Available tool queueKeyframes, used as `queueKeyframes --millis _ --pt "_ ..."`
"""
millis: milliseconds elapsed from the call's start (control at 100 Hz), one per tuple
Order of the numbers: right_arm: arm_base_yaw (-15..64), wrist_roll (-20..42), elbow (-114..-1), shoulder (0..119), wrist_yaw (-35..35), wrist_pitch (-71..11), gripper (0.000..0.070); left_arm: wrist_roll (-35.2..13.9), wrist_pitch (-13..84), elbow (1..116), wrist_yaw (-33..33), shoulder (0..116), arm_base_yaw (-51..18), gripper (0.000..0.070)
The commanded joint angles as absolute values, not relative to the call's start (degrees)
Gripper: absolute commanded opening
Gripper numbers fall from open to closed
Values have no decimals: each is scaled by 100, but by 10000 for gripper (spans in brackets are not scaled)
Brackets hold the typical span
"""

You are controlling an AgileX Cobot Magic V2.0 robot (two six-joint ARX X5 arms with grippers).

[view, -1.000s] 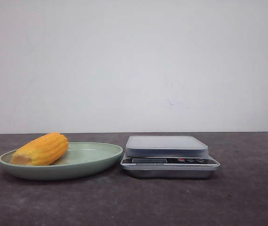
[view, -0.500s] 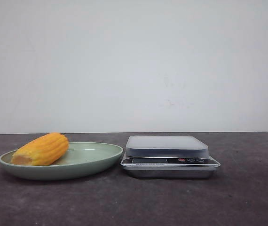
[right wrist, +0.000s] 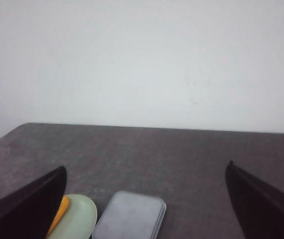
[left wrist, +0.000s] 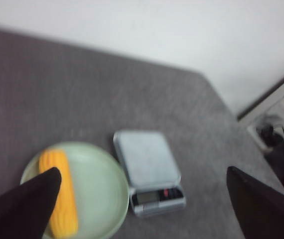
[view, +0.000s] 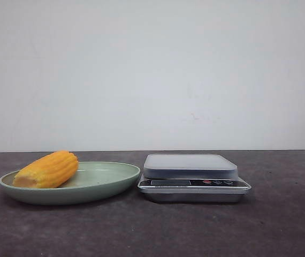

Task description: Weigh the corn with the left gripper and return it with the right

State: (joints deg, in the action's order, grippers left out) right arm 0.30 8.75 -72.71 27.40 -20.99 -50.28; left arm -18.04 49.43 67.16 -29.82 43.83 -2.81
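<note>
No shift since before: corn (view: 46,169) on plate (view: 101,184), beside scale (view: 193,178).

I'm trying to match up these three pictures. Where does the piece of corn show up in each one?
Front view: the corn lies on the left part of the green plate, left of the scale.
Left wrist view: it lies on the plate's side away from the scale, partly behind a dark gripper finger.
Right wrist view: only an orange sliver shows beside a finger.
Shared landmark: the scale next to the plate.

The corn (view: 46,169) lies in the plate (view: 101,184), left of the scale (view: 191,177).
</note>
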Motion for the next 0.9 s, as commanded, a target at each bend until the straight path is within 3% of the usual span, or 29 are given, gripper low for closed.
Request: queueKeyframes --millis 0,290,550,890 --pt "45 832 -7382 2759 -2095 -5065 644 -1872 5028 6816 -2982 4694 -327 647" --pt "67 829 -7382 2759 -1916 -5454 643 -1966 4899 6818 -2888 6287 -834 624" --pt "67 810 -7382 2759 -1903 -5647 643 -1903 4392 6818 -1723 7935 -1551 626" --pt "62 690 -7382 2759 -1728 -5933 643 -1907 3802 6818 -1299 9677 -1865 624"
